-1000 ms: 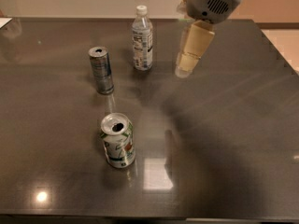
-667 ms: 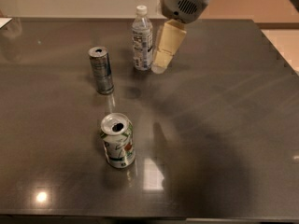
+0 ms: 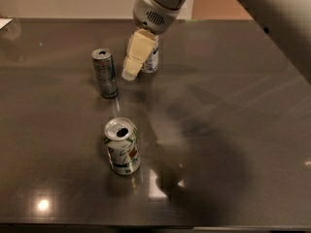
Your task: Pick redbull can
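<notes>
The redbull can (image 3: 105,73) is a slim silver-and-blue can with a silver top. It stands upright on the dark table (image 3: 233,106), left of centre. My gripper (image 3: 132,68) hangs from the arm at the top of the camera view, its cream fingers (image 3: 139,52) pointing down and to the left. It is above the table just right of the can and apart from it. It holds nothing that I can see.
A wider white can with green and red marks (image 3: 122,146) stands nearer the front, open on top. A clear plastic bottle (image 3: 151,59) stands behind the gripper, mostly hidden by it. The table's front edge runs along the bottom.
My gripper has moved left and forward, from right of the bottle to in front of it, closer to the redbull can. The cans and bottle have not moved.
</notes>
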`<state>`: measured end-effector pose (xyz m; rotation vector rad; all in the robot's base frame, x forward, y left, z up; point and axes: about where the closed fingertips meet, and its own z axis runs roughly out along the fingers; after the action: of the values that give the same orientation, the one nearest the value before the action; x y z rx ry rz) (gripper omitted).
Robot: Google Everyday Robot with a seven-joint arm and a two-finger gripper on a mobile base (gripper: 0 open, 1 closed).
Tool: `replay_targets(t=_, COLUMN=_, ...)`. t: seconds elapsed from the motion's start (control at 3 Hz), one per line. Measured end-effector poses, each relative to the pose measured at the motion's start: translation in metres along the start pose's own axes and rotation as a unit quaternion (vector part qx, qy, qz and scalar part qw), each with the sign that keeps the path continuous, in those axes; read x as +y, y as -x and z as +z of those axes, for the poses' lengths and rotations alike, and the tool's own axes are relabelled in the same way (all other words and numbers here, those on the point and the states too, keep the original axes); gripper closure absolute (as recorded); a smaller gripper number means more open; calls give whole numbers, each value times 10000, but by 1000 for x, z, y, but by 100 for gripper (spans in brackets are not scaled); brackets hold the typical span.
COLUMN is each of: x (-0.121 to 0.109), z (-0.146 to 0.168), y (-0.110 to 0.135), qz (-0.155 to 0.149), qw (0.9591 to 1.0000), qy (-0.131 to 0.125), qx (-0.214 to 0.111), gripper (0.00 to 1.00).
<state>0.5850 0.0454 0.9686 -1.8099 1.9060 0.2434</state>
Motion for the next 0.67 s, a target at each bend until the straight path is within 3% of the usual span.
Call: replay_targets(t=0.67, x=0, z=36, y=28, qz=283, qw=9991, qy=166, qx=-285, gripper=0)
